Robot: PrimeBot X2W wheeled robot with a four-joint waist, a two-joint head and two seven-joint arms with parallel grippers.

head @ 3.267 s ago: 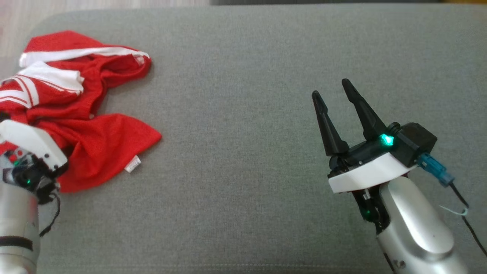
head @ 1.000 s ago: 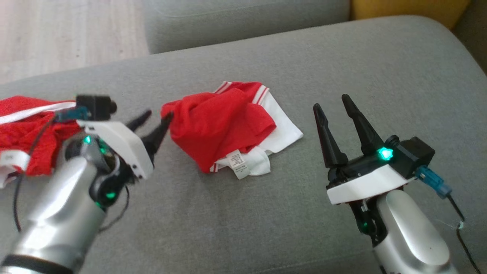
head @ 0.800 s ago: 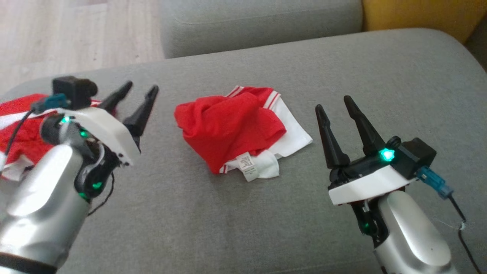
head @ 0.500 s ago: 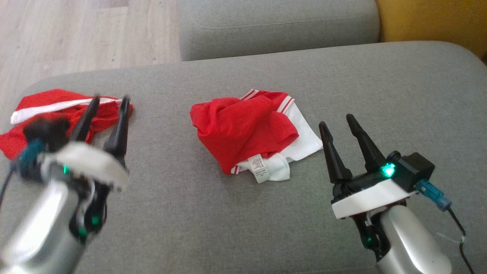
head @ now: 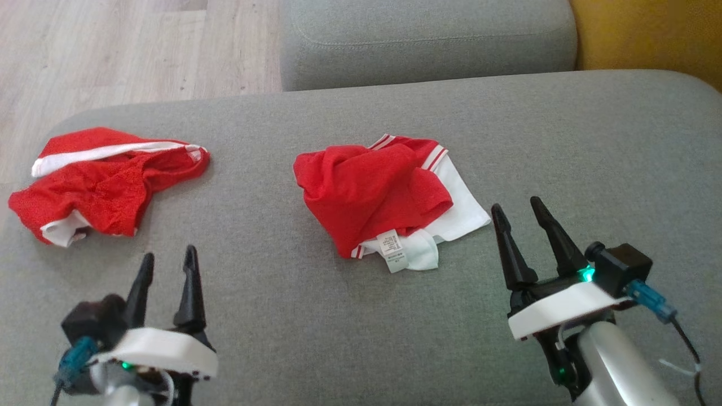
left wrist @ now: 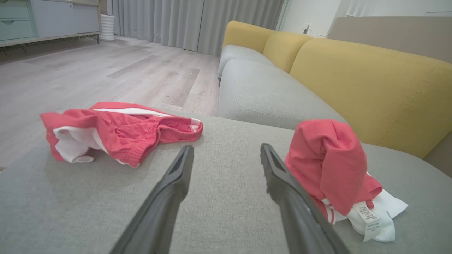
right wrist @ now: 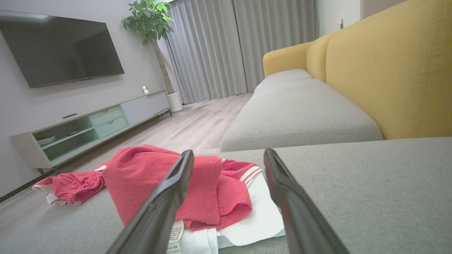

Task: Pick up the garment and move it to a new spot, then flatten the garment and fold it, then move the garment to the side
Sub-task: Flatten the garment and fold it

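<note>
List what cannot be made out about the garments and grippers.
Care label: print too small to read, head view.
Middle garment: own red folds hide its shape, head view.
Left garment: partly behind the middle garment, right wrist view.
Left gripper: arm cut by head view's bottom edge.

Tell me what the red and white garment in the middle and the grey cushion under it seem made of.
Middle garment: soft matte fabric, probably a jersey or sports mesh; it slumps in limp folds and carries a sewn label. Grey cushion: matte woven upholstery, by its fine flecked grain.
</note>
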